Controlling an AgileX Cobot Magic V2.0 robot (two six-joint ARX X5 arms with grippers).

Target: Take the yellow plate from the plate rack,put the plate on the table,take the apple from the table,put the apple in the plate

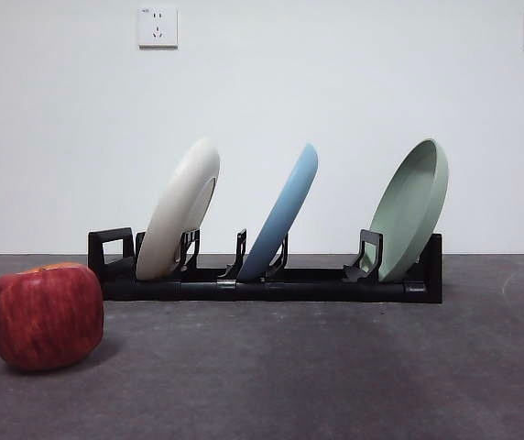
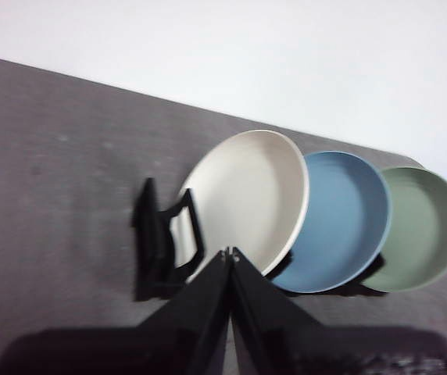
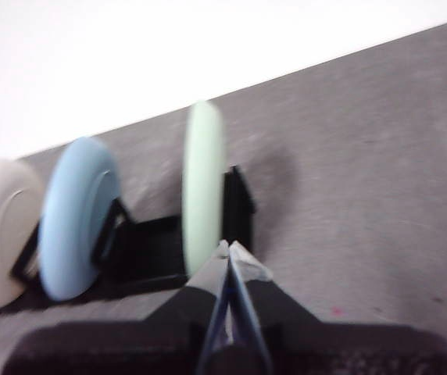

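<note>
Nothing is done yet. The yellow plate leans in the rack, at its left end. The apple sits on the surface, near left. Both pincers, left and right, are pressed together, holding nothing.

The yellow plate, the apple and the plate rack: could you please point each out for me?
yellow plate (image 1: 181, 211), front view, on its back.
apple (image 1: 46, 314), front view, on its red side.
plate rack (image 1: 289, 290), front view, on its base bar.

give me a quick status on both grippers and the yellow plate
Left gripper and right gripper shut, empty, off the rack. Yellow plate in plate rack. Apple on table. Nothing blocking.
</note>
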